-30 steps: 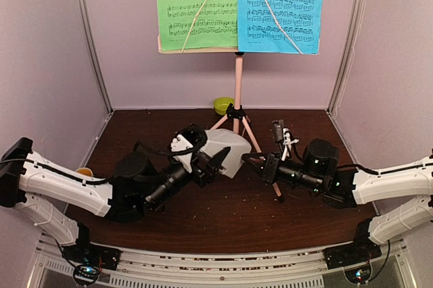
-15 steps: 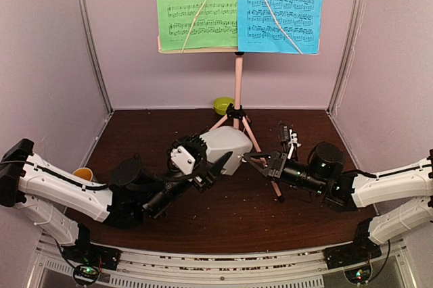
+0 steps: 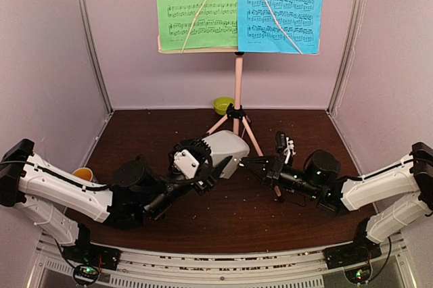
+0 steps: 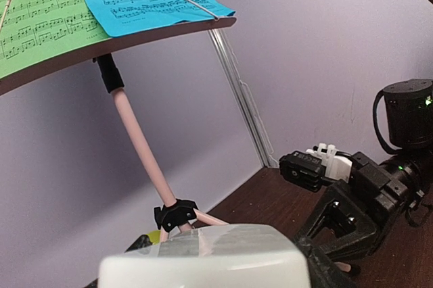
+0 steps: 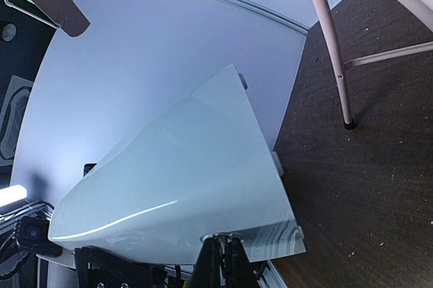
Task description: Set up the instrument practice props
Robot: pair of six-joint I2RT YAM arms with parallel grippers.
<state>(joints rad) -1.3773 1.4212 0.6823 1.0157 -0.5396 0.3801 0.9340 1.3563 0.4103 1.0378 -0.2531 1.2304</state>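
One metronome (image 3: 229,147), stand legs (image 3: 252,139) just behind

My left hand (image 3: 214,166) grips the metronome (image 3: 226,146) beside the stand (image 3: 238,78). My right hand (image 3: 254,161) points at it, just beside it. The green sheet (image 3: 196,4) and the blue sheet (image 3: 281,4) sit on the stand.

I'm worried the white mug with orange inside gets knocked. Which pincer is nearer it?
Left. The left pincer, gripping the pale pyramid metronome, is right of the white mug with orange inside; the right pincer sits farther right, beyond the metronome.
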